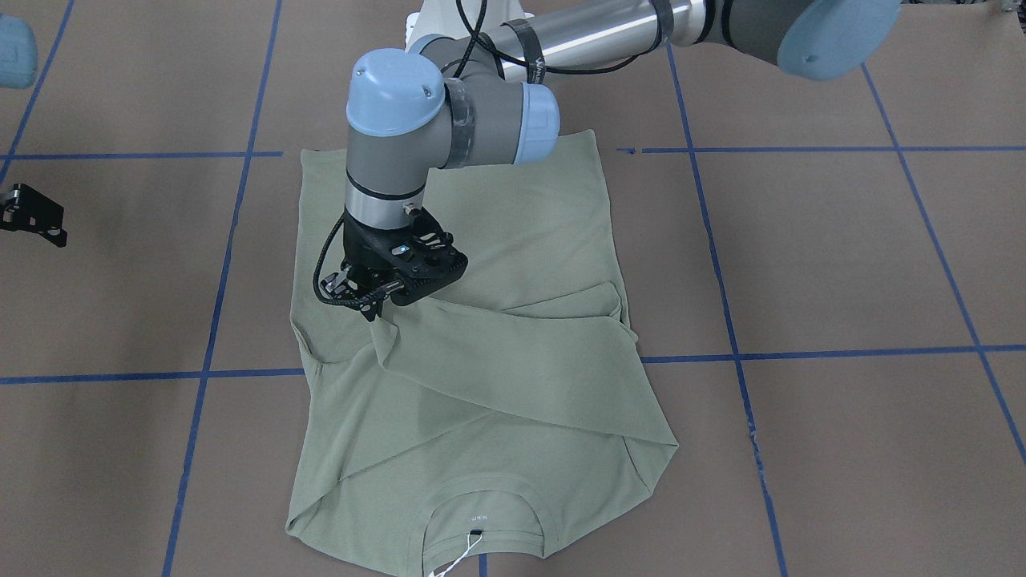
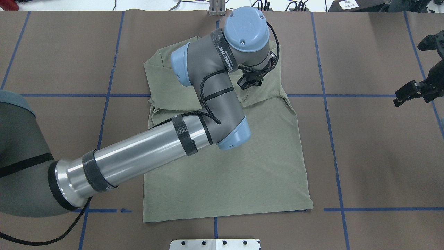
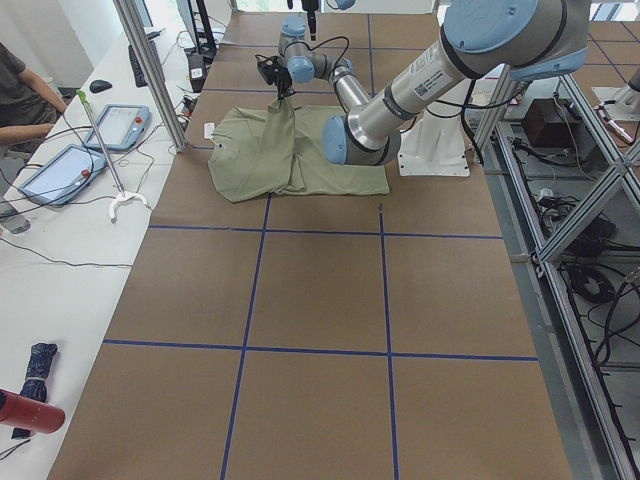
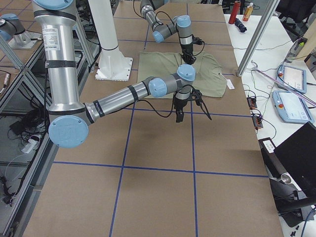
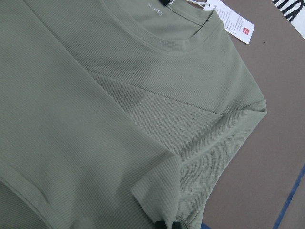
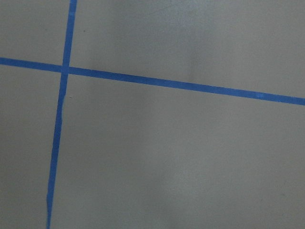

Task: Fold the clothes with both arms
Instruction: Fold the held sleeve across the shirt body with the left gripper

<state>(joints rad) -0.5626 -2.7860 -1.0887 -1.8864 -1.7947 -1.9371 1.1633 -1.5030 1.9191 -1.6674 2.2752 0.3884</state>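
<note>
Front-facing view: the left gripper (image 1: pixel 377 306) is closed on a raised fold of the shirt (image 1: pixel 521 240), which lies on the surface (image 1: pixel 842 256) directly below it. Cloth slopes from the gripper toward the neck (image 1: pixel 485 513), so the pinch appears intended to carry a side panel or sleeve across the body. The right gripper (image 1: pixel 32 215) sits well apart from the shirt and holds nothing.

Overhead view: the wrist of the left arm (image 2: pixel 145 152) hides most of its gripper. The hem (image 2: pixel 225 211) lies flat on the robot's side of it. The right gripper's jaws stand wide apart over bare surface, probably parked clear of the fold.

Left side view: cloth hangs in a peak beneath the left gripper, lifted so that it can travel without dragging.

Left wrist view: dark fingertips (image 5: pixel 164 225) clamp a cloth edge. The neck and hang tag (image 5: pixel 233 24) lie ahead of the gripper.

Right wrist view: only surface with blue tape (image 6: pixel 167 82) lies below the gripper.
</note>
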